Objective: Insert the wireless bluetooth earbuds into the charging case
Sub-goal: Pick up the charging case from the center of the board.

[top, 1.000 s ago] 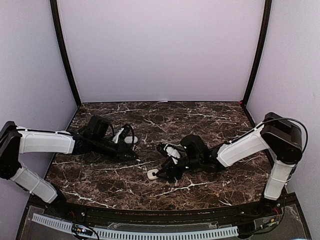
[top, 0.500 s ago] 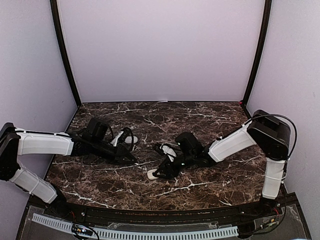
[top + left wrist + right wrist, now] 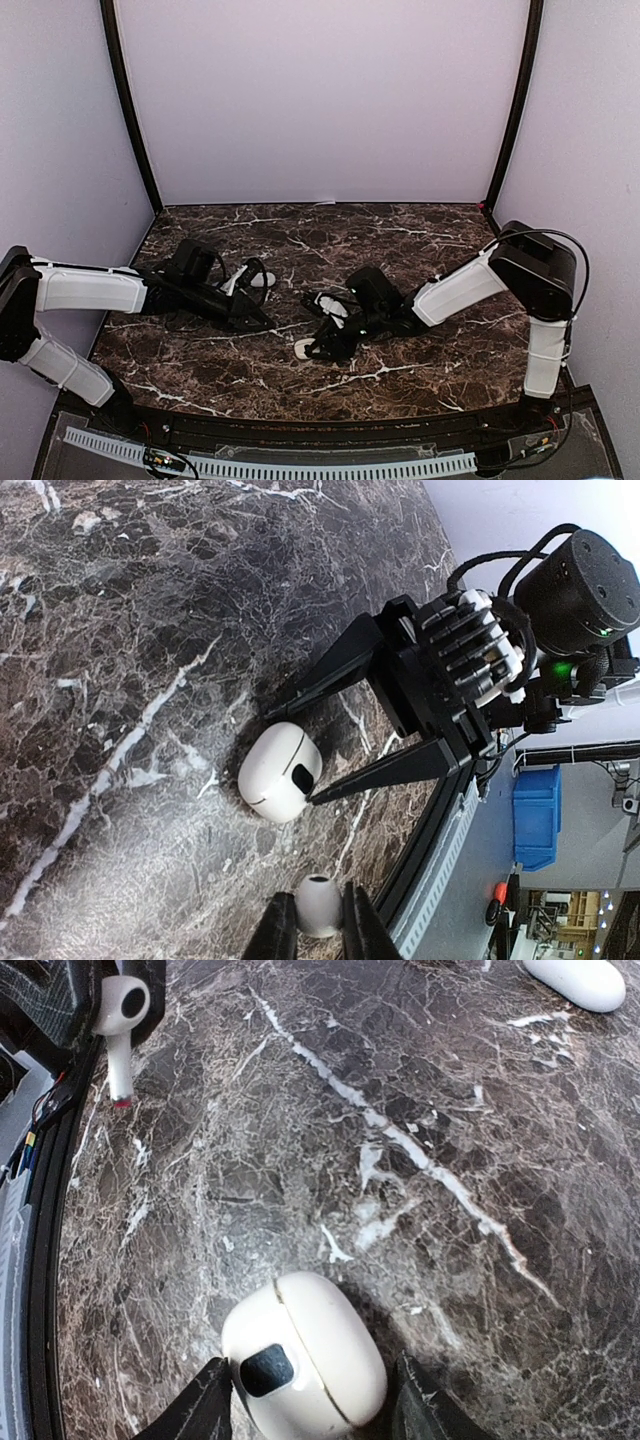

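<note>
While the charging case (image 3: pixel 305 1360) is lying shut on the dark marble tabletop (image 3: pixel 400 1160), its seam closed, nothing is sitting inside it yet, so the task is looking barely begun. One white earbud (image 3: pixel 318 905) is being held near the case but apart from it. By my reading, both the opening of the lid and the seating of the bud are waiting to be done. Another white rounded object (image 3: pixel 575 980) is lying farther off on the marble, and whether it is a second case or a bud is not clear.

The left pincer (image 3: pixel 316 902) is pinching narrowly on the earbud's round head, with the stem sticking out free of the fingers in the right wrist view. The right pincer (image 3: pixel 310 1370) is standing wide, one jaw at each side of the charging case and close against it. Whether the jaws are pressing on it or only bracketing it is not clear, though it is looking more like bracketing.
</note>
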Available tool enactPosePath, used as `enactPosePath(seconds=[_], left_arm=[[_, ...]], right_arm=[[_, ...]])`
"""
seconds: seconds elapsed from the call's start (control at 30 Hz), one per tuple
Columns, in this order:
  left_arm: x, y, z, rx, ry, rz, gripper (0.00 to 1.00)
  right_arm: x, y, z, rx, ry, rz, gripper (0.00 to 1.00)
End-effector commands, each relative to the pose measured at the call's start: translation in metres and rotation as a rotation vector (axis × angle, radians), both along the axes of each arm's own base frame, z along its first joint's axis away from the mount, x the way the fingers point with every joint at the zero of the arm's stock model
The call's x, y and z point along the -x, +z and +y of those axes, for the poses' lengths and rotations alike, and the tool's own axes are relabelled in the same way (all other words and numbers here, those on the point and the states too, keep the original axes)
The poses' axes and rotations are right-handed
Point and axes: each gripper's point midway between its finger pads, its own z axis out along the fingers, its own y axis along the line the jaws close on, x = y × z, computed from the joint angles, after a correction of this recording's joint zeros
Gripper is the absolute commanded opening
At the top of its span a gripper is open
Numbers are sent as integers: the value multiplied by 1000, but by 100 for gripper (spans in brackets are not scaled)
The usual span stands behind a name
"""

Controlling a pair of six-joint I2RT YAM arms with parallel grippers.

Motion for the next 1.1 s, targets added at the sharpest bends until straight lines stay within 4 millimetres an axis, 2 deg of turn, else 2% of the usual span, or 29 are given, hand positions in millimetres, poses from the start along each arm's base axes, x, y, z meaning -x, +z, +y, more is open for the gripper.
enactPosePath(seconds=[0.0,0.3,0.53,0.7,0.97,1.07], left_arm=[[4,5,2,22,-19,-25,16],[12,-1,1,41,-36,6,17],[16,-4,0,53,-50,15,17],[21,-5,-2,50,-63,21,17],[25,-6,0,38,-59,15,17],[26,-6,1,37,-58,16,17]], right_arm=[[14,-21,1,55,45,14,52],[24,-26,4,73,76,4,37],[37,-31,2,119,78,-63,39],[42,-27,3,139,72,-136,40],[37,-32,4,201,28,-233,42],[34,-26,5,187,12,-251,39]])
